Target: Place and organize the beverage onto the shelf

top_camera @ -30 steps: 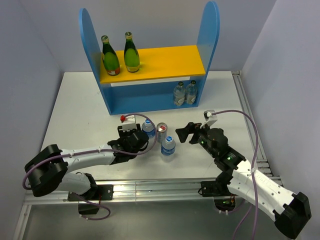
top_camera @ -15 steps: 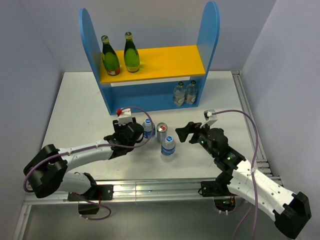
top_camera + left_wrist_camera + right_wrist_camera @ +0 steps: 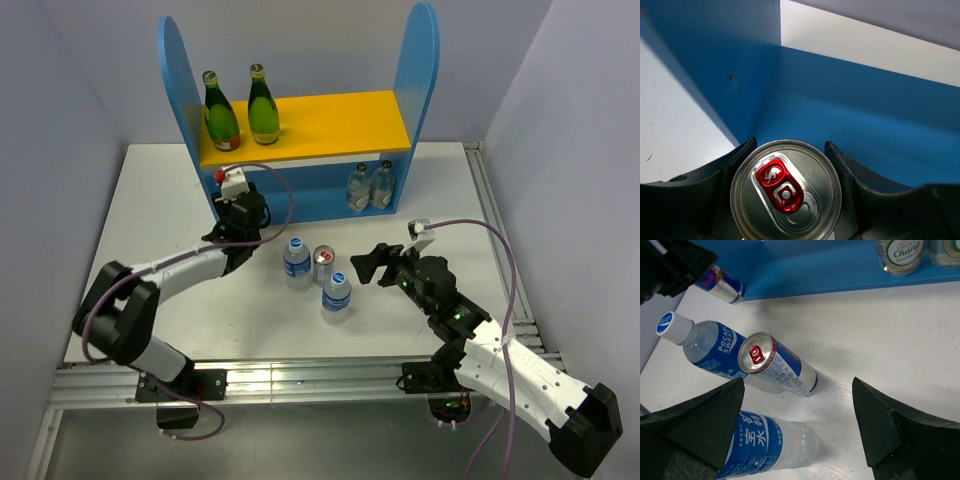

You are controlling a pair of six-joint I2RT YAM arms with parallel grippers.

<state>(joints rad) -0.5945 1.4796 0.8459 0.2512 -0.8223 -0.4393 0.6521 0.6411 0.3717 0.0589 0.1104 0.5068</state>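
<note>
My left end effector (image 3: 790, 152) pinching silver can (image 3: 786, 192) by its sides, upright so it lands standing; shelf (image 3: 850, 105) lower bay's left corner straight ahead (green bottles (image 3: 264, 110) sit on top board (image 3: 340, 118)). My right end effector (image 3: 799, 410) spread wide, second can (image 3: 776, 367) just ahead, untouched.

1. My left fingers (image 3: 695, 200) are black.
2. The can (image 3: 786, 195) has a silver top with a red tab.
3. The shelf (image 3: 850, 110) is blue, and its board (image 3: 330, 118) is yellow-orange.
4. The glass bottles (image 3: 221, 118) are green.
5. The water bottle (image 3: 715, 354) has a blue cap and a blue label with white letters.
6. The other can (image 3: 782, 369) is silver, blue and red.
7. The table (image 3: 880, 330) is white.
</note>
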